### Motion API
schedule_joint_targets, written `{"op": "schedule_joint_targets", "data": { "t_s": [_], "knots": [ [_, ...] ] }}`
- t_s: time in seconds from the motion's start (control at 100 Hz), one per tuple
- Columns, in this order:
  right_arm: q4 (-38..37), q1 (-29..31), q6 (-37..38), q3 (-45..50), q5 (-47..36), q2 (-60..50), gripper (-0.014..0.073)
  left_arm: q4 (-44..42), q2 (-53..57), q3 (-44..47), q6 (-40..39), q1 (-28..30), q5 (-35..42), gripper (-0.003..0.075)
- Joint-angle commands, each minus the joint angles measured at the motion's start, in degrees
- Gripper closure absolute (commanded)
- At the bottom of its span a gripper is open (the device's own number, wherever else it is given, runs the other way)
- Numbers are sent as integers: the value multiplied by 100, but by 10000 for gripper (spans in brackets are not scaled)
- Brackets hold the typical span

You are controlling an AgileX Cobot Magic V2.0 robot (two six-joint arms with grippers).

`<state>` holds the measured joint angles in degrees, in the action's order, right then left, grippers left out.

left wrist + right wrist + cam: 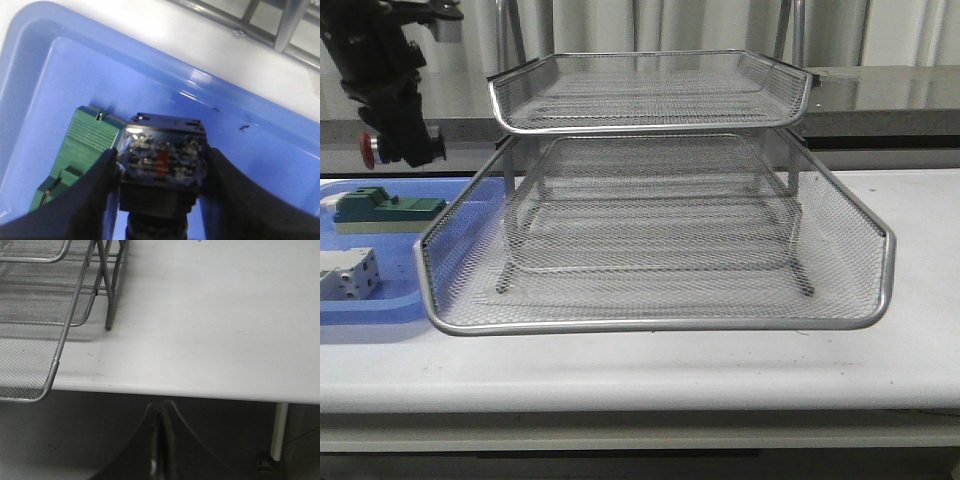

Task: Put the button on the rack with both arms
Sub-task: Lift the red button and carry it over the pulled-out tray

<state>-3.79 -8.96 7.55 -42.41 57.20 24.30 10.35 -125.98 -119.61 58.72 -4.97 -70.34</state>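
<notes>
My left gripper (400, 140) matte black and bulky, my fingers (97, 185) broad black wedges, right gripper (160, 440) dark tapered blades

silver wire-mesh rack (650, 250), glossy blue plastic tray (150, 65)

The button (372, 147) showed a red head, a silver collar and a black body, held in black fingers (85, 195). The rack (650, 240) was silver wire mesh on a white table (920, 350). A blue tray (30, 80) held a green block (80, 150) and a white-grey block (348, 274).
</notes>
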Motion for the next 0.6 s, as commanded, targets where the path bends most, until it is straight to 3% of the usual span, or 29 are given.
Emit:
{"op": "schedule_joint_targets", "data": {
  "t_s": [0.0,0.39,0.59],
  "knots": [
    [-102,15,-1,-169,-360,40,703,119,655,-216,-233,20,-230,741],
    [-102,15,-1,-169,-360,40,703,207,1702,-216,-1320,-27,-230,741],
    [-102,15,-1,-169,-360,40,703,281,2357,39,-1383,-384,-230,741]
  ]
}}
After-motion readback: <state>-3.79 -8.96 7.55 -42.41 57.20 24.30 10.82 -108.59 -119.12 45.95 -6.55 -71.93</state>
